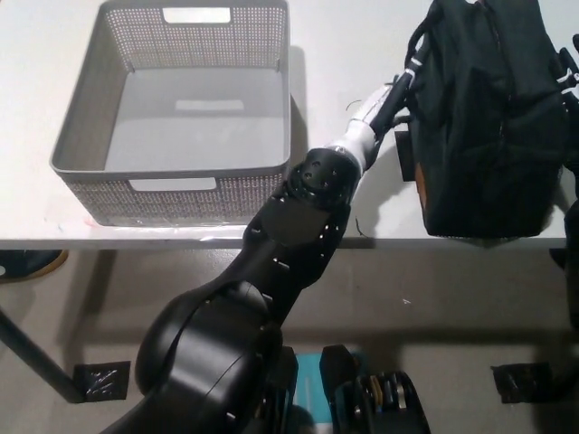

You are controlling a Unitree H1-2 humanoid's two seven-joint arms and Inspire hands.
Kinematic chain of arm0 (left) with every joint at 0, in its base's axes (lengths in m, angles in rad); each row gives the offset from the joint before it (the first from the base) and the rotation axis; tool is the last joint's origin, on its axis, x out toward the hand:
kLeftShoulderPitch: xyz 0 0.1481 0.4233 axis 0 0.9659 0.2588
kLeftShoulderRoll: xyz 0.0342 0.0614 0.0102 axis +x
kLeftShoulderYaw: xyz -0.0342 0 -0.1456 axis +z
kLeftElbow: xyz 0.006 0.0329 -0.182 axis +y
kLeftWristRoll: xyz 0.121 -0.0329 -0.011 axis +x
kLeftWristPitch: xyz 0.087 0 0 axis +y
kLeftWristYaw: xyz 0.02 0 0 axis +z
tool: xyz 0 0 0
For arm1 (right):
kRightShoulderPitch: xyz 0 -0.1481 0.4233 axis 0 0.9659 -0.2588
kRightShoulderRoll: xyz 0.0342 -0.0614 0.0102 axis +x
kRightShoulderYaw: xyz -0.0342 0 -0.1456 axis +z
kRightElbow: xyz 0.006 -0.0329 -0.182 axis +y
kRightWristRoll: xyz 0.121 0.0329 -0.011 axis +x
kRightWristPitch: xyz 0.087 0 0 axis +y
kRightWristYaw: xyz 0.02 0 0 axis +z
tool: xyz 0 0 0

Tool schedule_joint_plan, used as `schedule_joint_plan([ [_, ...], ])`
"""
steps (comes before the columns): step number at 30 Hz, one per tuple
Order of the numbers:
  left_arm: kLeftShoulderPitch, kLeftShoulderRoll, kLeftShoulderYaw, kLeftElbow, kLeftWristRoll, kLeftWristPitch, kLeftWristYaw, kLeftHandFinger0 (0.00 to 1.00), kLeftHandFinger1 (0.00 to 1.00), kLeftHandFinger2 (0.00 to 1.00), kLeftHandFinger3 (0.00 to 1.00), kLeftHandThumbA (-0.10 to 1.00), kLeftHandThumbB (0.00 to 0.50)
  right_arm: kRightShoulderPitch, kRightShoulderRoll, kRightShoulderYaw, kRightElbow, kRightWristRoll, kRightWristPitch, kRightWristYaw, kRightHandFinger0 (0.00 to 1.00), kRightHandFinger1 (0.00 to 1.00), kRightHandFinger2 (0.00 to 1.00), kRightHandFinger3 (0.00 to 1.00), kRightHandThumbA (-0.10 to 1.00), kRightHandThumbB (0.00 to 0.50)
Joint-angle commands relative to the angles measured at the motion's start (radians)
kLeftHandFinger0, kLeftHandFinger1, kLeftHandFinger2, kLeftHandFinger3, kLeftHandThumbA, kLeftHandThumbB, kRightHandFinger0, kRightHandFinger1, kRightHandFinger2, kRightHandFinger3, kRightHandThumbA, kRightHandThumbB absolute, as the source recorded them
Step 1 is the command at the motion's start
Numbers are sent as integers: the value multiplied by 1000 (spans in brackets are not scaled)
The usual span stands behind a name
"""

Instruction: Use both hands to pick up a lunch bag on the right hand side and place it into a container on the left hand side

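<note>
The black lunch bag (488, 117) stands upright on the right of the white table (344, 36), near its front edge. My left arm reaches across the table, and its hand (396, 92) lies against the upper part of the bag's left side; its fingers are too dark against the bag to read. At the far right edge of the picture a black piece of my right hand (570, 68) shows beside the bag's right side, mostly cut off. The grey mesh container (81, 136) sits on the left with nothing in it.
The table's front edge (181, 242) runs just below the container and the bag. My left arm fills the gap between the two. Below the table lies grey floor with a black table foot (99, 380).
</note>
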Motion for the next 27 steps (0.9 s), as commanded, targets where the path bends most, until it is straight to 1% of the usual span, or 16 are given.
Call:
schedule_joint_plan([
  [1, -43, -2, -36, 2, 43, 18, -21, 1000, 1000, 1000, 1000, 1000, 462, -62, 4, 8, 22, -4, -62, 40, 1000, 1000, 1000, 1000, 1000, 239],
  [5, -27, -13, -59, 12, 53, 21, -24, 1000, 1000, 1000, 1000, 1000, 437, -60, 8, 7, 33, 2, -69, 49, 1000, 1000, 1000, 1000, 1000, 229],
  [6, -20, -20, -63, 14, 52, 21, -24, 1000, 1000, 1000, 1000, 1000, 414, -59, 12, 7, 40, 2, -79, 53, 1000, 1000, 1000, 1000, 1000, 218],
  [9, -11, -40, -80, 16, 60, 20, -39, 1000, 1000, 1000, 1000, 1000, 413, -53, 22, 7, 39, -1, -80, 41, 1000, 1000, 1000, 1000, 1000, 213],
  [12, -11, -63, -98, 12, 72, -5, -48, 1000, 1000, 1000, 1000, 1000, 437, -50, 35, 17, 37, -32, -87, 0, 1000, 1000, 1000, 1000, 1000, 183],
  [13, -16, -78, -125, 7, 97, -14, -51, 1000, 1000, 1000, 1000, 1000, 446, -41, 54, 17, 2, -62, -42, -82, 1000, 1000, 1000, 1000, 1000, 196],
  [14, -19, -88, -135, 3, 104, -14, -51, 1000, 1000, 1000, 1000, 1000, 443, -33, 66, 15, -27, -76, -6, -128, 1000, 1000, 1000, 1000, 1000, 196],
  [15, -23, -97, -144, -1, 109, -13, -41, 1000, 1000, 1000, 1000, 1000, 431, -24, 76, 13, -51, -76, 13, -148, 1000, 1000, 1000, 1000, 1000, 176],
  [16, -26, -109, -158, -5, 114, -37, -46, 1000, 1000, 1000, 1000, 1000, 384, -5, 85, 15, -91, -80, 30, -165, 1000, 1000, 1000, 1000, 1000, 157],
  [17, -34, -121, -162, -6, 112, -37, -46, 1000, 1000, 1000, 1000, 1000, 368, 12, 90, 18, -125, -83, 43, -172, 1000, 1000, 1000, 1000, 1000, 164],
  [18, -36, -123, -162, -7, 111, -34, -45, 1000, 1000, 1000, 1000, 1000, 365, 15, 91, 18, -133, -83, 47, -174, 1000, 1000, 1000, 1000, 1000, 160],
  [19, -40, -134, -166, -9, 114, -30, -36, 1000, 1000, 1000, 1000, 1000, 395, 31, 96, 15, -165, -76, 60, -176, 1000, 1000, 1000, 1000, 1000, 167],
  [20, -40, -142, -176, -14, 120, -28, -40, 1000, 1000, 1000, 1000, 1000, 417, 49, 107, 8, -204, -51, 76, -173, 1000, 1000, 1000, 1000, 1000, 161],
  [25, -45, -157, -197, -14, 121, -42, -56, 1000, 1000, 1000, 1000, 1000, 392, 93, 126, -3, -321, -26, 135, -204, 1000, 1000, 1000, 1000, 1000, 172],
  [26, -48, -159, -200, -13, 121, -43, -57, 1000, 1000, 1000, 1000, 1000, 384, 97, 126, -1, -331, -28, 142, -207, 1000, 1000, 1000, 1000, 1000, 158],
  [27, -51, -161, -202, -14, 123, -42, -52, 1000, 1000, 1000, 1000, 1000, 378, 100, 122, 9, -338, -38, 152, -202, 1000, 1000, 1000, 1000, 1000, 165],
])
